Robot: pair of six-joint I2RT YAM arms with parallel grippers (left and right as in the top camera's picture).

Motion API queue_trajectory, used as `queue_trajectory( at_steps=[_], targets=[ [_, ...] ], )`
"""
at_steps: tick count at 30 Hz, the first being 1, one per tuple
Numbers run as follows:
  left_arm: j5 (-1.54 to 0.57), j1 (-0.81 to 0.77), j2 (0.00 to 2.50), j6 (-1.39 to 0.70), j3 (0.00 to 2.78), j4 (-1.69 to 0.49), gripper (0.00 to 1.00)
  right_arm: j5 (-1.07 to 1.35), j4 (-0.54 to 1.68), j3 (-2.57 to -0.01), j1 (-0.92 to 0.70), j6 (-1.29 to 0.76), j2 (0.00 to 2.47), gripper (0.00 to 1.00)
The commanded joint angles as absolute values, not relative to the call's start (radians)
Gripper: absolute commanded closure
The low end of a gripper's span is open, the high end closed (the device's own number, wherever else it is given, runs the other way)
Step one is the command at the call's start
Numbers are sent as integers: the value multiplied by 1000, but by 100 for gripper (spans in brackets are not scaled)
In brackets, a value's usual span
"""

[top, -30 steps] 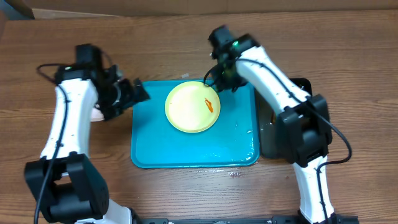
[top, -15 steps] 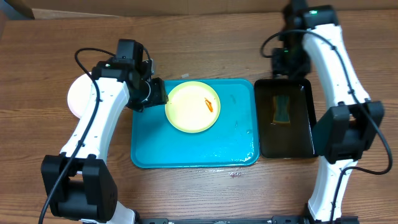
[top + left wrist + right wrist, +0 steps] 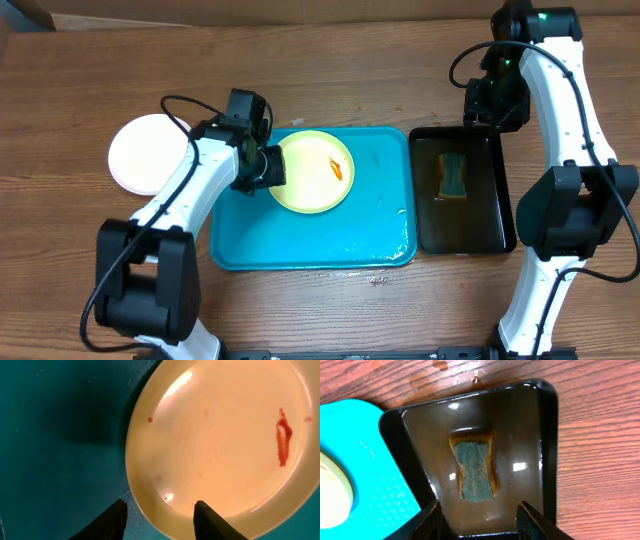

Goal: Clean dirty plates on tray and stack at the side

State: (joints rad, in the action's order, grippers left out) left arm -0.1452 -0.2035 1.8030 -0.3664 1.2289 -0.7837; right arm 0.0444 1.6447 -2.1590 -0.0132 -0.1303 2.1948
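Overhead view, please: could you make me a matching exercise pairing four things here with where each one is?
1. yellow plate
2. white plate
3. sponge
4. left claw

A. in the black tray
B. on the bare table
C. at a plate's rim
D. on the blue tray

Pairs: 1-D; 2-B; 3-A; 4-C.

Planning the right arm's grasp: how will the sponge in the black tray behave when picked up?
The sponge lies in what looks like brownish liquid in the black tray, so it is probably soaked: heavier than it looks and apt to drip. It looks soft, so it should squash between the fingers rather than slip. Being flat, it is unlikely to roll.
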Motion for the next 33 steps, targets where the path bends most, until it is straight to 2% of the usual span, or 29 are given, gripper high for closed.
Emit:
queue_trajectory(
  at_steps=[1, 6, 21, 24, 29, 33],
  targets=[
    [-126, -210, 1851, -390, 1214, -756, 56, 46, 1648, -2170, -12, -128, 2159, 49],
    [-119, -210, 1873, -389, 1214, -714, 64, 47, 1647, -2156, -13, -128, 2159, 50],
    [-85, -210, 1911, -390, 1213, -728, 73, 47, 1510, -1966, -33, -131, 2159, 51],
    [-84, -210, 1911, -390, 1213, -729, 78, 47, 1493, -1946, -33, -131, 2159, 51],
    [-55, -210, 1911, -390, 1213, -735, 79, 47, 1489, -1944, -33, -131, 2159, 51],
    [-55, -208, 1911, -441, 1216, -717, 75, 47, 1493, -1944, -33, -131, 2159, 51]
  ],
)
